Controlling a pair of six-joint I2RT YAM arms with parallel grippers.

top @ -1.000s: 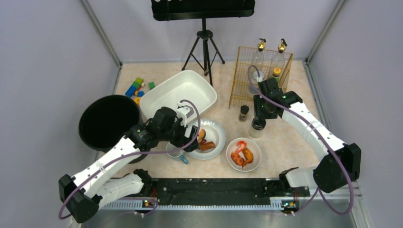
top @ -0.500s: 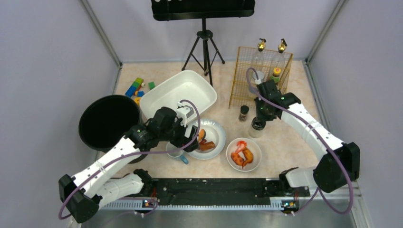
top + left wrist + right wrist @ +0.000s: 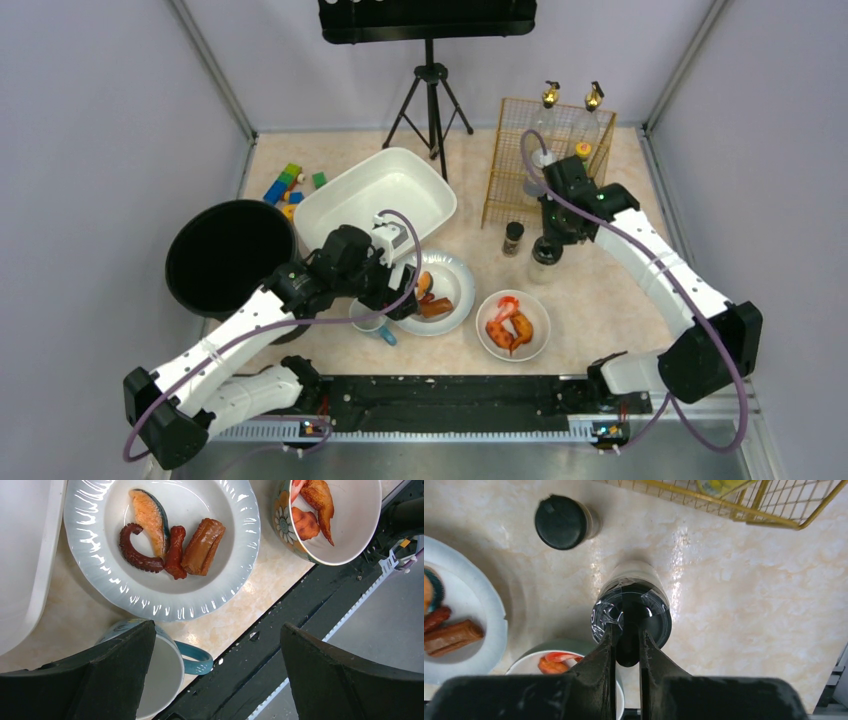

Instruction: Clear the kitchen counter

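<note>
The kitchen counter is pale marbled stone. My right gripper is shut on the raised tab of a black-lidded jar, seen from above in the right wrist view, fingers pinching the tab. I cannot tell if the jar touches the counter. My left gripper is open and empty, hovering over a white mug with a blue handle and the near rim of a white plate of food. A bowl of shrimp sits to the right.
A small black-capped shaker stands left of the jar. A gold wire rack with bottles is behind. A white tub, a black bin, toy blocks and a tripod stand at the back and left.
My right gripper has shut on the jar. The left arm has not moved.
</note>
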